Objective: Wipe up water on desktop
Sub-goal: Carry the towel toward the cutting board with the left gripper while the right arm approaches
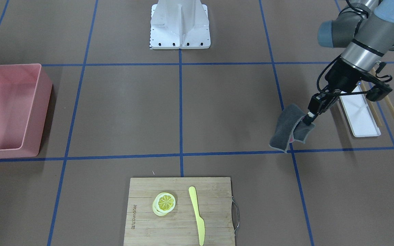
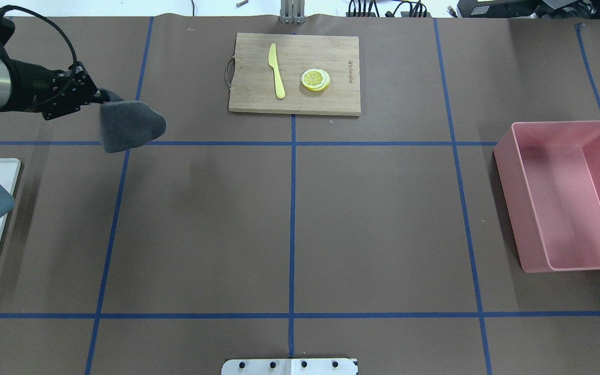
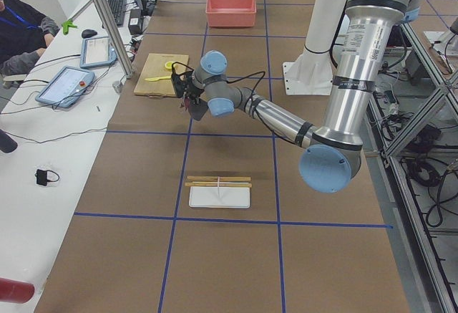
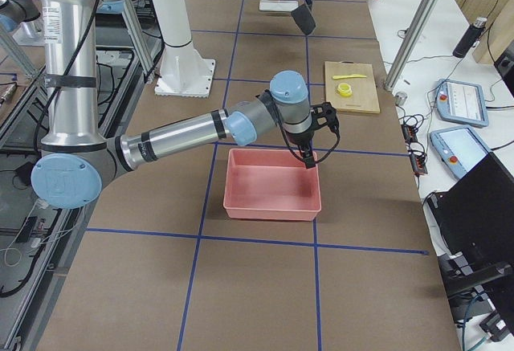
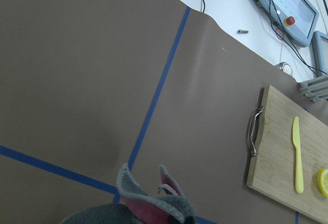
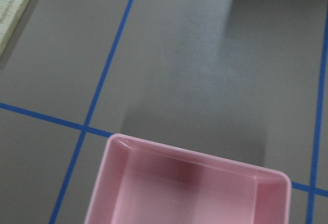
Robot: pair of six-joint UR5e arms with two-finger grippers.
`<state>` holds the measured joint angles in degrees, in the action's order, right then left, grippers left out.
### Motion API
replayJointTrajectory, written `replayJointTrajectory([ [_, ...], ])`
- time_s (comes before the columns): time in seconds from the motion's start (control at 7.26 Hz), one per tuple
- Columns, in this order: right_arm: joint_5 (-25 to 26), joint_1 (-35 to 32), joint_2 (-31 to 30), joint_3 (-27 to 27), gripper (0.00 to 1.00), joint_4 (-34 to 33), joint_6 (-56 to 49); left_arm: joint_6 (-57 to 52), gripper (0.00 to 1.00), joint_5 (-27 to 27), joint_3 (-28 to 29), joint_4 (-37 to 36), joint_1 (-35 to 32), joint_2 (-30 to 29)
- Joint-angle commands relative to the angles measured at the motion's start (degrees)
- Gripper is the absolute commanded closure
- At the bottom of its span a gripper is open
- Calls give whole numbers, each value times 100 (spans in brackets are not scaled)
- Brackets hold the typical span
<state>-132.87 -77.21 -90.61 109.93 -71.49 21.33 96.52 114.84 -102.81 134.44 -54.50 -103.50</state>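
Observation:
The brown desktop (image 2: 373, 219) with its blue tape grid fills the views; I can make out no water on it. My left gripper (image 1: 308, 120) is shut on a grey cloth (image 1: 287, 129) with a pink inner side. The cloth hangs from the gripper (image 2: 103, 97) well above the desktop, over a blue line crossing, to the left of the cutting board. The cloth also shows in the overhead view (image 2: 129, 126) and at the bottom of the left wrist view (image 5: 146, 208). My right gripper (image 4: 307, 155) hovers over the pink bin's far edge; I cannot tell whether it is open or shut.
A bamboo cutting board (image 2: 331, 104) with a yellow knife (image 2: 276, 70) and lemon slices (image 2: 315, 79) lies at the far middle. A pink bin (image 2: 508, 156) stands at the right. A white tray (image 1: 359, 116) with chopsticks (image 1: 388, 109) lies by the left arm.

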Motion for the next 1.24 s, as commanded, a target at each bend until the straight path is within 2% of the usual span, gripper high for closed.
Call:
replayJointTrajectory([
  [0.0,435,888,498,-41,14,879,1029,1206,100,-319,42,-241,446,-677],
  [0.28,1103,1662,1061,2,11,996,1598,1954,100,-1153,33,-1441,1052,-1633],
  [0.41,1723,2101,1220,37,7,996,1880,2246,100,-1374,42,-1717,1177,-1882],
  [0.69,2858,2936,1597,55,6,970,2618,2712,100,-1490,94,-1972,1283,-2199],
  [0.83,3394,3384,1800,98,6,970,2909,2993,100,-1491,121,-2401,1292,-2523],
  [1.1,4931,4447,1986,213,2,970,2982,3415,100,-1499,42,-2738,1318,-2762],
])
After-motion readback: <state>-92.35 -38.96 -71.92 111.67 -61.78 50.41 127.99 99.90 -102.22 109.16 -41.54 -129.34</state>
